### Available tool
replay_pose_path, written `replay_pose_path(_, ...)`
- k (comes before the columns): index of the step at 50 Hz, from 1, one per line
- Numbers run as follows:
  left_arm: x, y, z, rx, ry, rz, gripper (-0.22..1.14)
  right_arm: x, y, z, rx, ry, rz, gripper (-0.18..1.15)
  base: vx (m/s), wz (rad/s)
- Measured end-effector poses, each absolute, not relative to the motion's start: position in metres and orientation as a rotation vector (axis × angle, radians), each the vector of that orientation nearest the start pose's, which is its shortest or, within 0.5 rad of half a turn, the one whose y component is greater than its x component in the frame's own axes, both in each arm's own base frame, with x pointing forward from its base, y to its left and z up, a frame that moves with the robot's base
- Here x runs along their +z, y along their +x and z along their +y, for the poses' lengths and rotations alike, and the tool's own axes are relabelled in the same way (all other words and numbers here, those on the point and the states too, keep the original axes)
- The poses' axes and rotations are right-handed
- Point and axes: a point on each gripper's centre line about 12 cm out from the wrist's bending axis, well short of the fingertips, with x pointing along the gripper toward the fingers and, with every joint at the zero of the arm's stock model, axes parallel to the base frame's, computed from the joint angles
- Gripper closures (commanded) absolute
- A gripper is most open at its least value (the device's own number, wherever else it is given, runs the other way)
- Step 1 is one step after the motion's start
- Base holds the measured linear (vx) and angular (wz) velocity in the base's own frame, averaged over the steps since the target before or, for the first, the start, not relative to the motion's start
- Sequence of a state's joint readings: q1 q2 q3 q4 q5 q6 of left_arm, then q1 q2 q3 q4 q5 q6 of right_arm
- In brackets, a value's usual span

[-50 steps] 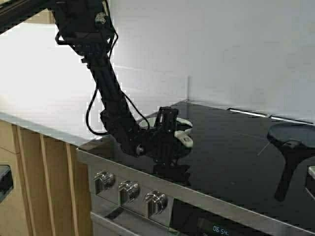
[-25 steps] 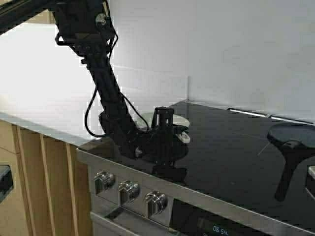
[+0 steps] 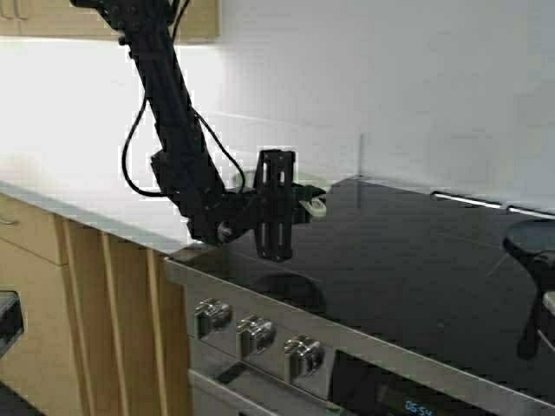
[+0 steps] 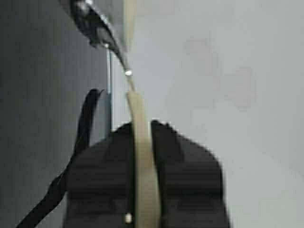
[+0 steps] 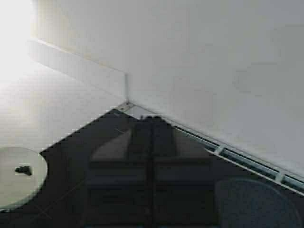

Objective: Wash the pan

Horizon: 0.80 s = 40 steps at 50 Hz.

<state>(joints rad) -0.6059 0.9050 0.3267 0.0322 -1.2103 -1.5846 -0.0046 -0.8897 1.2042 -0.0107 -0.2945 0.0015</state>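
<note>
We see the left end effector (image 3: 305, 201) pinching the handle (image 4: 142, 156) of the white pan (image 5: 19, 175) above the black cooktop (image 3: 408, 269) – right end effector (image 5: 152, 142) pressed together, idle.

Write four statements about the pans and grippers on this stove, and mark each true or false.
1. The left gripper is shut on the handle of the small white round pan. True.
2. That pan is empty. False: a small dark bit lies inside.
3. The right gripper holds the larger dark pan. False: it is shut on nothing.
4. Three metal knobs line the stove front. True.
</note>
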Motion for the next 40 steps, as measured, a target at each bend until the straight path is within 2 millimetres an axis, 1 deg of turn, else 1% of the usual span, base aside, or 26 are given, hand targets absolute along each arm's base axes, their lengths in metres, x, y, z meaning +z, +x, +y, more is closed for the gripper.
replay_pose_path(11, -0.009, 0.384, -0.273, -0.496, -1.514, 0.511, 0.9, 0.267, 0.208, -0.001, -0.001, -0.007, 0.021, 0.91, -0.02, 0.36)
replay_pose_path(17, -0.006, 0.383, -0.267, -0.489, -1.517, 0.499, 0.9, 0.267, 0.208, -0.001, -0.001, -0.012, 0.02, 0.91, -0.04, 0.5)
replay_pose_path(21, -0.004, 0.383, -0.266, -0.494, -1.516, 0.498, 0.9, 0.267, 0.208, -0.001, -0.001, -0.013, 0.022, 0.91, -0.04, 0.53)
replay_pose_path(32, -0.002, 0.369, -0.262, -0.498, -1.496, 0.539, 0.9, 0.267, 0.208, -0.001, -0.001, -0.013, 0.022, 0.91, -0.04, 0.58)
replay_pose_path(40, 0.006, 0.364, -0.257, -0.501, -1.501, 0.531, 0.9, 0.265, 0.209, -0.001, -0.001, -0.01, 0.028, 0.91, -0.04, 0.52)
